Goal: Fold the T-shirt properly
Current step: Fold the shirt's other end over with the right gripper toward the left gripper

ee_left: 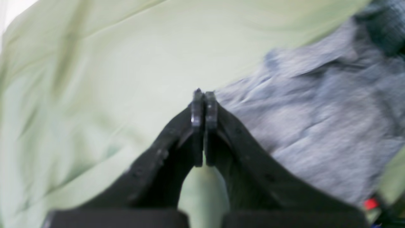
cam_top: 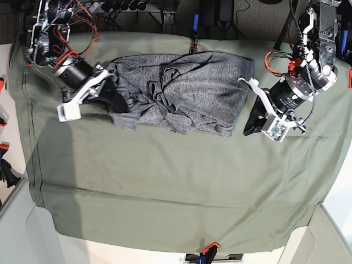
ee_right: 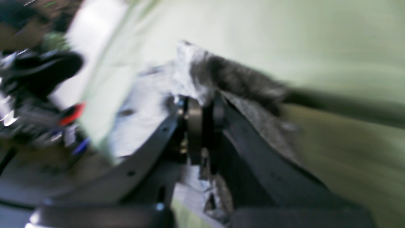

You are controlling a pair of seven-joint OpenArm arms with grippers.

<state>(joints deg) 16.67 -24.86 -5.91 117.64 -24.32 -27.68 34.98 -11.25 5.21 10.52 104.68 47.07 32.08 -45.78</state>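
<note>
One olive table cloth [cam_top: 165, 187] (wrinkled)

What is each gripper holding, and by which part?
The right gripper pinches the grey T-shirt at a bunched fold along its edge. The left gripper is shut on nothing, beside the shirt.

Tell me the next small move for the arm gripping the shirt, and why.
Probably lift the right claw slightly and draw the T-shirt edge outward: its jaws are shut on grey fabric, and the shirt lies bunched and creased on the green table cloth. The left claw is shut, holding nothing, beside the shirt.
</note>
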